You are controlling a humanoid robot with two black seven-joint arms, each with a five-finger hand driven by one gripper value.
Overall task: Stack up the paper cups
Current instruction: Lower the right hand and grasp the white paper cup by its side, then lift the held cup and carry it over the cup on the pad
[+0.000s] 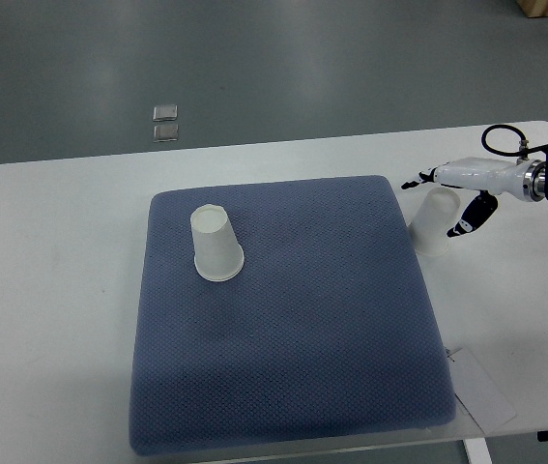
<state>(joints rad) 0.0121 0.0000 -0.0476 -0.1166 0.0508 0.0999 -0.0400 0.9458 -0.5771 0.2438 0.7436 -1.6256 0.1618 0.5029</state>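
A white desk [51, 290] with rounded corners stood on a grey floor [254, 58]. A blue textured mat [293, 338] lay across its middle, nearly reaching the near edge. A white paper tag [481, 387] rested on the desk just beside the mat's right near corner. Two small clear squares [166, 122] lay on the floor beyond the desk.

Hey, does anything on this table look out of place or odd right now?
One paper cup stands upside down on the blue mat. The other cup sits off the mat on the white table, under the right robot hand. Nothing spilled or damaged.
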